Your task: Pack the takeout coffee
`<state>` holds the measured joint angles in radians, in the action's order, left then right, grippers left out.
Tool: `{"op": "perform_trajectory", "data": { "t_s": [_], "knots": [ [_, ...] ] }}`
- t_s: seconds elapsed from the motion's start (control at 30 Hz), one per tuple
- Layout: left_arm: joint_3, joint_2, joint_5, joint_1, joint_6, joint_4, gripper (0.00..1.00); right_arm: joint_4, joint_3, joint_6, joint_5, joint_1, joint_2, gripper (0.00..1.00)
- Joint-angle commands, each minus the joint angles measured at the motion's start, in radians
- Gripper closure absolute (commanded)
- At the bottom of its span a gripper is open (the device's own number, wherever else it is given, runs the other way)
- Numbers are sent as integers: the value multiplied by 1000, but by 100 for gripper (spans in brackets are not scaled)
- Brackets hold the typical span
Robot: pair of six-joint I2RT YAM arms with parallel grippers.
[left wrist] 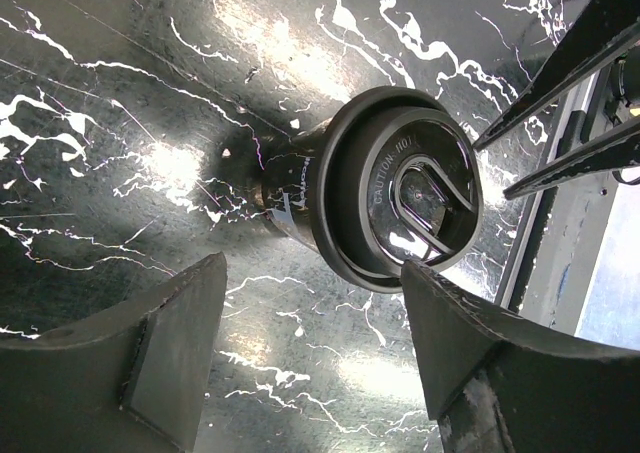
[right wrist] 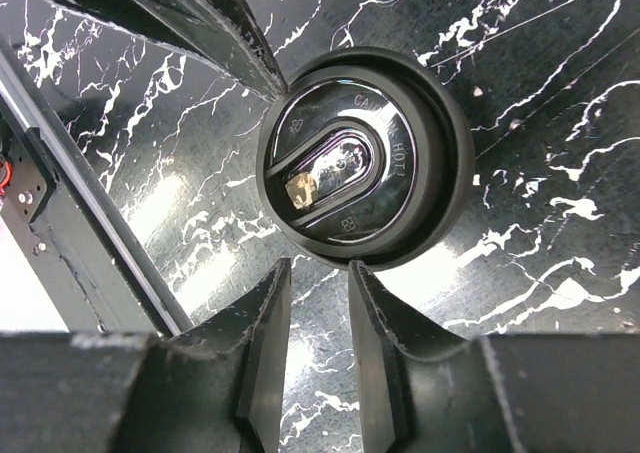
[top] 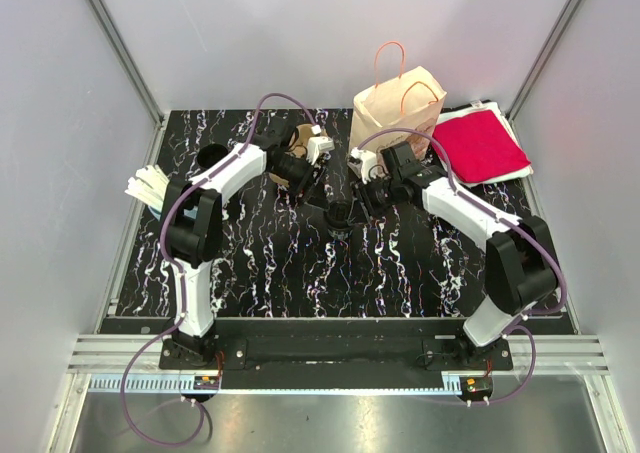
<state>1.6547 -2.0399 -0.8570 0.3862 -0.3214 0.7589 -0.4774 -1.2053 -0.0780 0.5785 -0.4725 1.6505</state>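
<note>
**Pincers at the coffee cup: both released, cup not held**

Left pincer [left wrist: 312,273]: released. Its fingers [left wrist: 170,353] stand wide apart with nothing between them. In the left wrist view one fingertip overlaps the edge of the lid [left wrist: 400,188]; contact cannot be told.

Right pincer [right wrist: 318,273]: released. Its fingers [right wrist: 265,343] stand a narrow gap apart, empty, with their tips just short of the lid's rim.

Coffee cup [top: 340,216]: upright on the tabletop [top: 280,263], black lid fitted, near the middle of the surface. The left pincer is just beyond it to the left, and the right pincer is just beyond it to the right.

Paper bag [top: 400,108]: upright, handles up, on the far side of the cup and slightly right.

Red cloth [top: 480,143]: far right of the cup, beside the bag, lying on white sheets.

Brown cardboard piece [top: 285,138]: far left of the cup, partly hidden by the left arm.

Bundle of white strips [top: 150,185]: well to the left of the cup, at the tabletop's edge.
</note>
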Motion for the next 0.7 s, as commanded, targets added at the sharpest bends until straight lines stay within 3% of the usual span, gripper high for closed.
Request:
{"op": "perform_trajectory", "data": {
  "t_s": [0.0, 0.17, 0.23, 0.27, 0.5, 0.67],
  "knots": [
    [27, 30, -2, -10, 1, -21, 26, -13, -33, -31, -19, -9, -86, 63],
    [4, 98, -25, -36, 2, -20, 20, -65, -101, -95, -29, -9, -133, 44],
    [-18, 148, -28, -46, -5, -20, 1, -84, -123, -130, -35, -11, -129, 36],
    [-42, 164, -31, -58, -10, -20, 1, -110, -147, -140, -37, -11, -124, 34],
    [-182, 323, -54, -128, -44, -21, 1, -202, -240, -244, -52, -34, -63, 31],
    [-266, 423, -71, -196, -79, -20, 1, -259, -278, -342, -100, -97, -11, 35]
  ]
}}
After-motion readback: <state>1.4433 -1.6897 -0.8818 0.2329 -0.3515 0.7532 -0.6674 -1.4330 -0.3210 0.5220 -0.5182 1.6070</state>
